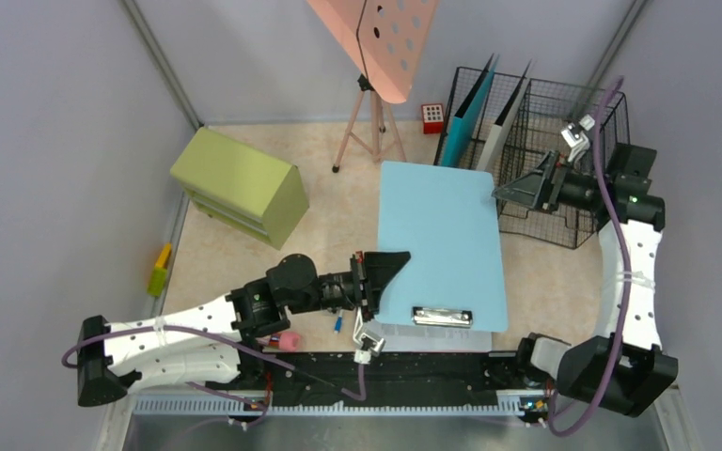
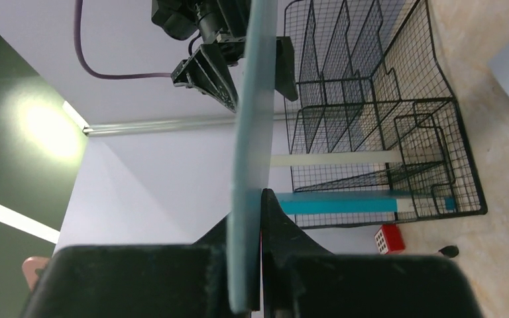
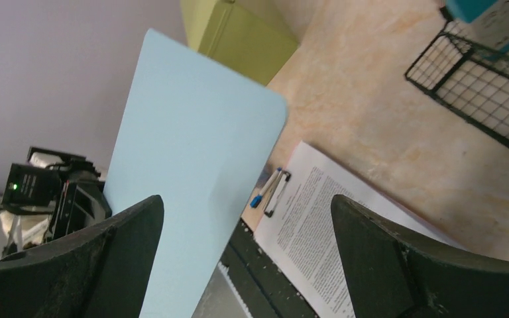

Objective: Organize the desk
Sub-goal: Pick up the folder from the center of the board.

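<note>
**Q:** What does the left claw (image 1: pixel 393 266) hold?

**A:** It is clenched on the left long edge of the light blue clipboard (image 1: pixel 442 235). In the left wrist view the board runs edge-on between the two fingers, one pressed to each face.

**Q:** And the right claw (image 3: pixel 246 209)?

**A:** Released. Its fingers are spread wide and stand on either side of the clipboard's far right corner, just beside the wire file rack (image 1: pixel 573 103). The board lies nearer the finger on the left of the right wrist view. Whether it touches that finger cannot be told.

**Q:** Where is the worktop (image 1: pixel 338 216)?

**A:** It is the pale marbled surface running from the grey walls to the rail (image 1: pixel 432 404) at the near edge, beneath both arms. In the right wrist view the clipboard stands tilted above it. A printed sheet (image 3: pixel 318 232) lies flat on the worktop below the board, with a blue-capped pen (image 3: pixel 265 189) just beside the sheet's corner.

**Q:** What else is shown?

**A:** The clipboard's metal clip (image 1: pixel 442 317) sits at its near end, towards the rail. A green drawer cabinet (image 1: pixel 240 186) stands at the far left, well apart from the board. A teal folder (image 1: pixel 467 117) stands upright in the rack.
</note>
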`<action>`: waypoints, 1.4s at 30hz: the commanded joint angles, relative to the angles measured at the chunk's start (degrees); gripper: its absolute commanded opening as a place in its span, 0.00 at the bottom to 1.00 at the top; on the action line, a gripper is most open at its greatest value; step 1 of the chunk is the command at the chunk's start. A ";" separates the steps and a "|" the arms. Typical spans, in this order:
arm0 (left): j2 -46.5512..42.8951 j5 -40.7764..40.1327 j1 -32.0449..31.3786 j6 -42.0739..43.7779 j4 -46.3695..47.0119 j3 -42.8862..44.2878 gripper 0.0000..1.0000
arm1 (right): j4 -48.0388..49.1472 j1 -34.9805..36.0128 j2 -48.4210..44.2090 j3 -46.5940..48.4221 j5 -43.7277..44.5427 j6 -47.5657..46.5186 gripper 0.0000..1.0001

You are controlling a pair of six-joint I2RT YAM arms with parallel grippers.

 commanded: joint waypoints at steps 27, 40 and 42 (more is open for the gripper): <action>16.66 13.62 -1.00 -4.73 31.20 -5.98 0.00 | -17.56 -15.59 6.44 19.13 1.79 -14.28 0.95; 13.76 1.92 -0.90 3.83 29.85 -5.67 0.00 | -22.19 -15.64 4.13 12.16 0.18 -19.02 0.97; 13.45 -0.28 -0.75 4.42 29.70 -5.51 0.00 | -23.70 -15.65 4.38 11.89 -1.39 -19.83 0.97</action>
